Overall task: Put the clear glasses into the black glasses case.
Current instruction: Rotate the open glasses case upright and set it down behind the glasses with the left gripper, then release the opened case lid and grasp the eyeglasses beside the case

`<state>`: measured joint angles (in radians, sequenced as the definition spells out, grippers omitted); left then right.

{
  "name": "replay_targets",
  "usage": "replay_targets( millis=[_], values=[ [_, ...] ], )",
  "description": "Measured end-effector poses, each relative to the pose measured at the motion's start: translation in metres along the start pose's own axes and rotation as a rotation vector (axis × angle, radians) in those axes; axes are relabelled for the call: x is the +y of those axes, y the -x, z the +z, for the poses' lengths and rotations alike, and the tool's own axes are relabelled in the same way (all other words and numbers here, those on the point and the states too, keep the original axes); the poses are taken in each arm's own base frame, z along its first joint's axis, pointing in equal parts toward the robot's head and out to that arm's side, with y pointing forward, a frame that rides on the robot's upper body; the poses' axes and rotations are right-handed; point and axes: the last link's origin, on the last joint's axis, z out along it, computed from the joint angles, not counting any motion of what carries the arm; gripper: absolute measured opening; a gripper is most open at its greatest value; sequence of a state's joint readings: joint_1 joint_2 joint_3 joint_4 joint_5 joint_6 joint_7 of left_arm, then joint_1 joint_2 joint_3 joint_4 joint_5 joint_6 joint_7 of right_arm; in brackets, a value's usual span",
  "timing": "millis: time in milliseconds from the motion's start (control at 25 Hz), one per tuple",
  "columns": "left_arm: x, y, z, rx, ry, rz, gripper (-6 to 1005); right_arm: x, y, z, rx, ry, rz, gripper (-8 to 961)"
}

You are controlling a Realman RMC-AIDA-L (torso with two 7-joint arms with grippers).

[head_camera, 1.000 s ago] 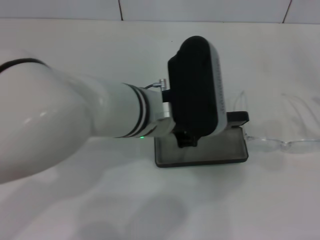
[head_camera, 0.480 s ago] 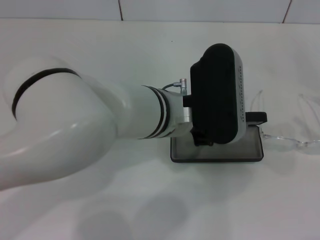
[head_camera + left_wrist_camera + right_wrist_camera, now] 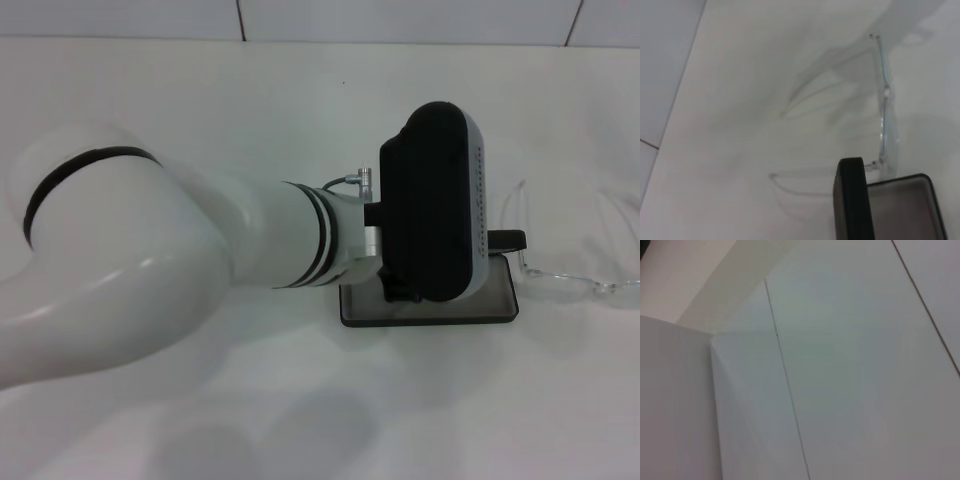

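The black glasses case [image 3: 430, 308] lies open on the white table, grey lining up, its lid [image 3: 505, 238] standing at the far side. My left gripper [image 3: 430, 215] hangs right over the case, and its black body hides most of it. The clear glasses [image 3: 570, 276] lie unfolded on the table just to the right of the case, touching or almost touching its corner. In the left wrist view the clear glasses [image 3: 885, 100] sit beyond the case [image 3: 905, 210] and its upright lid [image 3: 852, 200]. My right gripper is out of view.
The white table [image 3: 300, 100] meets a tiled wall [image 3: 400, 18] at the back. My left arm's big white links [image 3: 150, 270] cover the left half of the head view. The right wrist view shows only plain white surfaces [image 3: 840, 365].
My left arm swung right over the past second, then eased slightly back left. The case shifted right with it, and the glasses slid right as well.
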<state>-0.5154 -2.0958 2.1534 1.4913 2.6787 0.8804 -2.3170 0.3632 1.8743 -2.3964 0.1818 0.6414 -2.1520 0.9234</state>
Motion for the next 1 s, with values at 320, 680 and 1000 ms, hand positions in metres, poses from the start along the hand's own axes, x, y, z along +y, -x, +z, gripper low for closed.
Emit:
replay_targets(
  millis=[320,680,1000],
  values=[
    [0.002,-0.006,-0.014,0.024,-0.002,-0.019,329,0.001,-0.005,0.003,0.074,0.049,0.020,870],
    [-0.015,-0.020,-0.055,0.147,-0.110,-0.095,446,0.000,-0.017,0.028,0.355,0.276,0.106,870],
    [-0.033,-0.023,-0.111,0.483,-0.085,-0.376,444,-0.034,0.003,0.048,0.929,0.275,0.153,870]
  ],
)
